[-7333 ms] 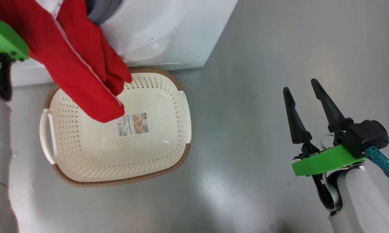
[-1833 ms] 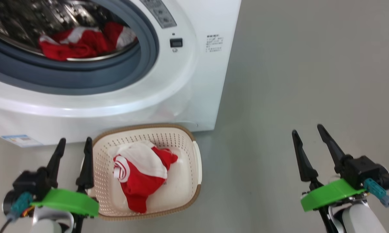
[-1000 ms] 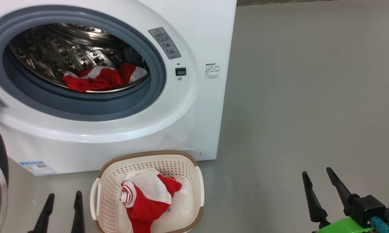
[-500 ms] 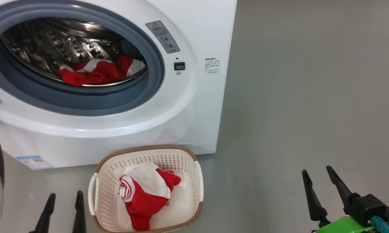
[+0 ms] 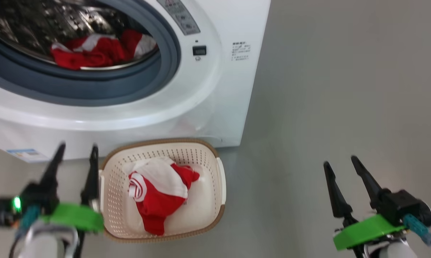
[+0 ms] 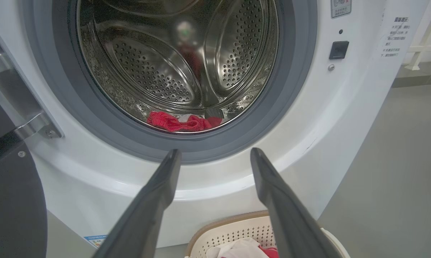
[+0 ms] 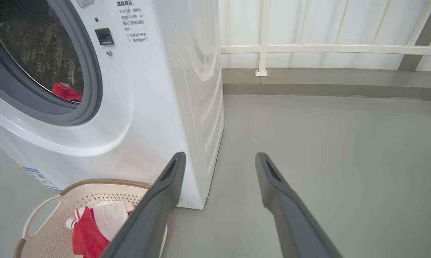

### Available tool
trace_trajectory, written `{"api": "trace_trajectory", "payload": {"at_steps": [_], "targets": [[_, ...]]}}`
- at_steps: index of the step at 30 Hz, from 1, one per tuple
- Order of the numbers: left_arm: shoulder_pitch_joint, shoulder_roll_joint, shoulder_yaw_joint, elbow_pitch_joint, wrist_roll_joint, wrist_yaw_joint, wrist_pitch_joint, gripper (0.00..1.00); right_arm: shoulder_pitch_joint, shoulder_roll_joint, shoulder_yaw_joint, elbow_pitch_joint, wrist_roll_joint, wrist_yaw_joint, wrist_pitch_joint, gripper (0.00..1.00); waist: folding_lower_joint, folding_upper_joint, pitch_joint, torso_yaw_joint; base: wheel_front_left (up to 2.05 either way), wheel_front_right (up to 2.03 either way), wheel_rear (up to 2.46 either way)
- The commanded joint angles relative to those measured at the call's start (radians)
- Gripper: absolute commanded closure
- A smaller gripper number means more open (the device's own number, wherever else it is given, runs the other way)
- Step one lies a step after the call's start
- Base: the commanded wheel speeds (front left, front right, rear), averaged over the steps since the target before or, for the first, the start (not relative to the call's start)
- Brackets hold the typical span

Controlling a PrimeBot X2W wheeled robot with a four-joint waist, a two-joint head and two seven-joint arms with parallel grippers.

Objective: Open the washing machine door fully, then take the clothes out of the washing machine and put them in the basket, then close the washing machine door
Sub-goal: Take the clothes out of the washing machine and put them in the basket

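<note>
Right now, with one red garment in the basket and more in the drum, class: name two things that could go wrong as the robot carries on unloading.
1. The clothes in the drum lie low behind the grey rubber ring; the open left gripper might catch the ring or lift only part of the pile.
2. The basket is small and already holds a garment; a piece pulled out could drape over its rim or land on the floor.

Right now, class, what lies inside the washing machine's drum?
Red and white clothes lie bunched at the bottom of the perforated steel drum. The grey rubber ring hides the pile's lower edge, so how many garments remain cannot be told.
</note>
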Motion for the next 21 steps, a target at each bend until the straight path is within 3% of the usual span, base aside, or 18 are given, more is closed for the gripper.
{"api": "trace_trajectory", "payload": {"at_steps": [1,12,21], "targets": [[-0.094,0.046,0.016,0.027,0.029,0.011,-0.005,0.00,-0.046,-0.009,0.035,-0.024,0.011,0.005,-0.006,0.00,0.0000,0.0000,0.072,-0.004,0.00,0.00,0.00],[-0.502,0.143,-0.091,0.321,0.183,0.062,0.041,0.00,-0.140,-0.009,0.073,-0.035,0.045,0.005,-0.006,0.00,0.0000,0.0000,0.195,-0.037,0.00,0.00,0.00],[-0.741,0.206,-0.151,0.537,0.266,0.099,0.097,0.00,-0.174,-0.009,0.093,-0.039,0.076,0.005,-0.006,0.00,0.0000,0.0000,0.250,-0.068,0.00,0.00,0.00]]}}
